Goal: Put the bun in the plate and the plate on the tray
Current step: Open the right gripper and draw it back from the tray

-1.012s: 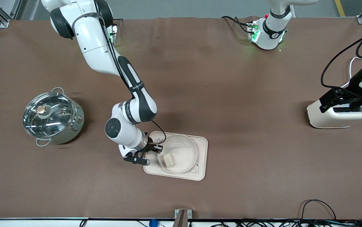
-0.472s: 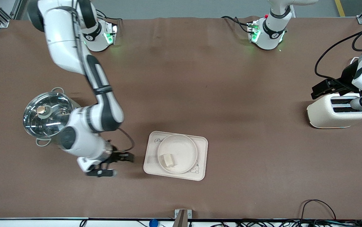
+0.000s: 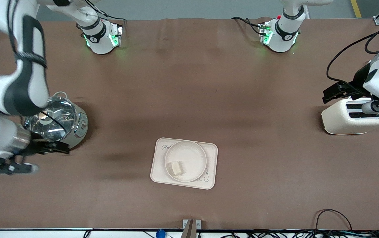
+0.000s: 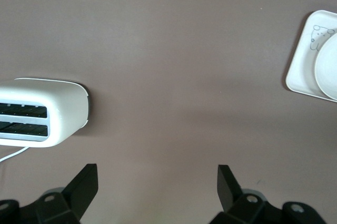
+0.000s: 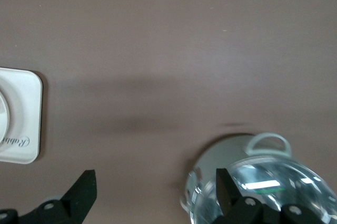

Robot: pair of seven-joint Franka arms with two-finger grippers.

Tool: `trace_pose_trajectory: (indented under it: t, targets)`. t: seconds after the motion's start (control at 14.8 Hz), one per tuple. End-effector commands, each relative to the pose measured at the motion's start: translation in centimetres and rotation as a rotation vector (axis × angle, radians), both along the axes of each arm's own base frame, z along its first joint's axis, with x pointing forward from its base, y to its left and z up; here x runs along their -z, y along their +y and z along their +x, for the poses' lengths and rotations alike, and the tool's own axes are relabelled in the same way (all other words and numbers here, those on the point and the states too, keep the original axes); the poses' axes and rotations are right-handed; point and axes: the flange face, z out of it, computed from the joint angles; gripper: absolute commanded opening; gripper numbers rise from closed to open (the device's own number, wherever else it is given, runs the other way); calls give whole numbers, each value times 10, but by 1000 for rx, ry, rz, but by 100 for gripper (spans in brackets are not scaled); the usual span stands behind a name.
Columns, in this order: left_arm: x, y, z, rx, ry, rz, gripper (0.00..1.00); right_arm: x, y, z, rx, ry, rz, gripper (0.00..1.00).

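Observation:
The small cream bun [image 3: 176, 167] lies in the round cream plate [image 3: 191, 154]. The plate sits on the rabbit-printed tray [image 3: 211, 152] at the middle of the table, near the front camera. My right gripper [image 3: 51, 159] is open and empty, up in the air beside the steel pot [image 3: 55, 123] at the right arm's end. Its wrist view shows its own gripper [image 5: 155, 187], a tray corner [image 5: 21, 113] and the pot [image 5: 268, 187]. My left gripper [image 3: 346, 102] is open and empty over the toaster [image 3: 348, 122]. Its wrist view shows its own gripper [image 4: 158, 182] and the tray edge [image 4: 308, 50].
The lidded steel pot stands at the right arm's end of the table. The white toaster [image 4: 42, 110] stands at the left arm's end. Cables run along the table edge nearest the front camera. Brown cloth covers the table [image 3: 189, 82].
My right gripper has let go at the tray and swung away toward the pot at its own end of the table. My left gripper has shifted slightly over the toaster. Plate, bun and tray stay put.

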Motion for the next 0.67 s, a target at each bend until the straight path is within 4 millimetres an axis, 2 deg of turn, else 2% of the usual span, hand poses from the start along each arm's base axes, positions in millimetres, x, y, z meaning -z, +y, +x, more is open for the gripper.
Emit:
trace_pose_trajectory:
  t: [0.0,0.13,0.27,0.4,0.61]
  targets:
    - [0,-5,-1,0,0,-6,100,-37,-20,-64,7,-3,30,100]
    - [1,-5,0,1,-3,5,100,-65,-38,-100,6,-23,2,100]
    - [0,-4,1,6,-6,12,100,-77,-49,-137,-2,-29,4,100]
    - [-3,-6,3,10,-12,13,100,-88,-56,-164,0,-31,2,100]
    - [-4,-7,4,18,-20,33,100,-96,-54,-173,37,-1,8,100]
